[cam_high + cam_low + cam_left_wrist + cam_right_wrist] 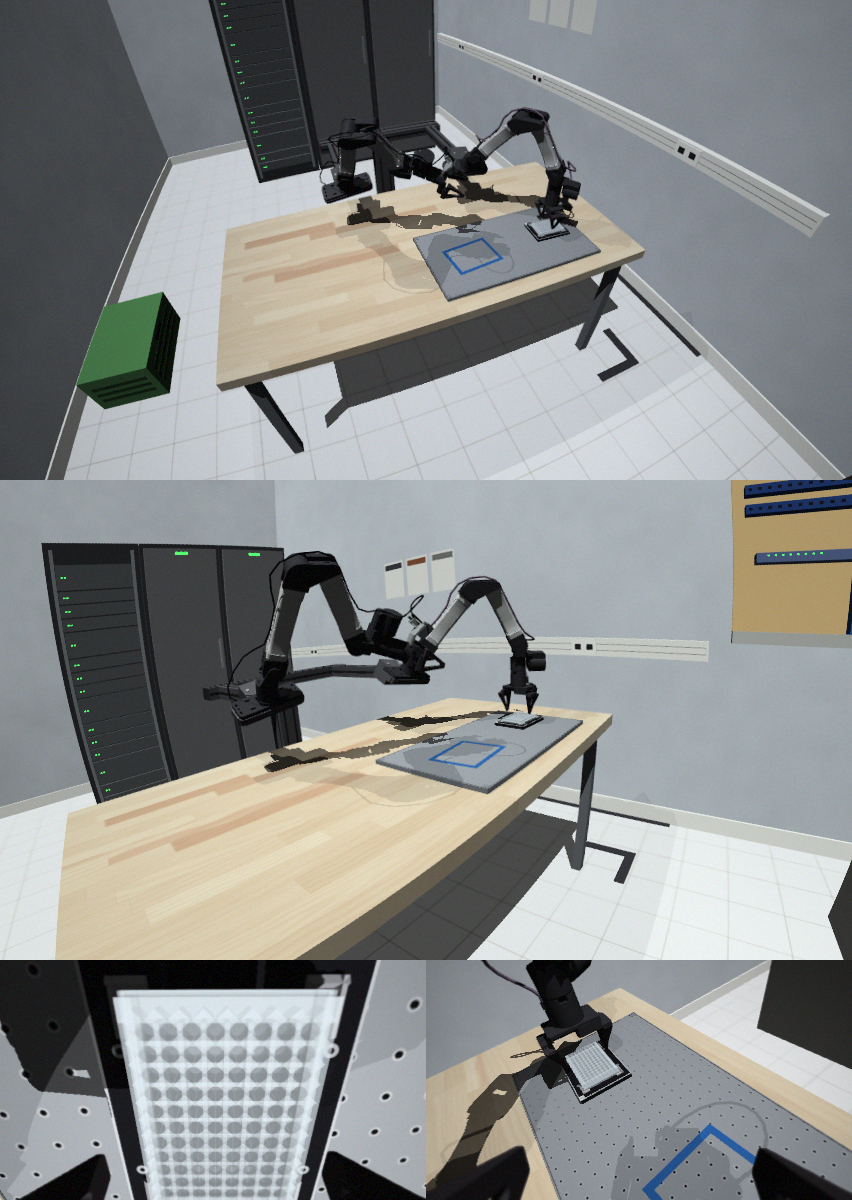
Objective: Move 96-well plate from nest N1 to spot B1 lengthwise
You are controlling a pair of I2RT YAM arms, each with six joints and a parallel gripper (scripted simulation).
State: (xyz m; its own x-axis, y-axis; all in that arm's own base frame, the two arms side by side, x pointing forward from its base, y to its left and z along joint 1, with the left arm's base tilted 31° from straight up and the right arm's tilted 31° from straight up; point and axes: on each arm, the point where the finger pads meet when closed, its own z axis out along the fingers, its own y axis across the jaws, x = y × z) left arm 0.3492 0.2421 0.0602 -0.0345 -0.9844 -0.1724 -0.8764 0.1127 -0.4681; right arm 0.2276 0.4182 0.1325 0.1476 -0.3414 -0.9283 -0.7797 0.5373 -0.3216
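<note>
The clear 96-well plate (547, 228) (520, 719) (215, 1085) (593, 1067) sits in the black nest (553, 236) (334, 1085) (608, 1086) on the grey board. My left gripper (518, 710) (215, 1163) is open, pointing down just above the plate, with its fingers spread to either side of it. Whether its fingers touch the plate is hidden. My right gripper (451, 192) (437, 670) (640, 1158) is open and empty, raised over the table's rear side. The blue taped outline (481, 265) (453, 763) (678, 1158) lies on the board, with nothing inside it but shadow.
The perforated grey board (536, 256) (411, 760) (651, 1110) lies on the wooden table (286, 321) (238, 861). The right arm's forearm reaches toward the left arm's base. A green box (128, 339) stands on the floor beside the table. Dark cabinets stand behind.
</note>
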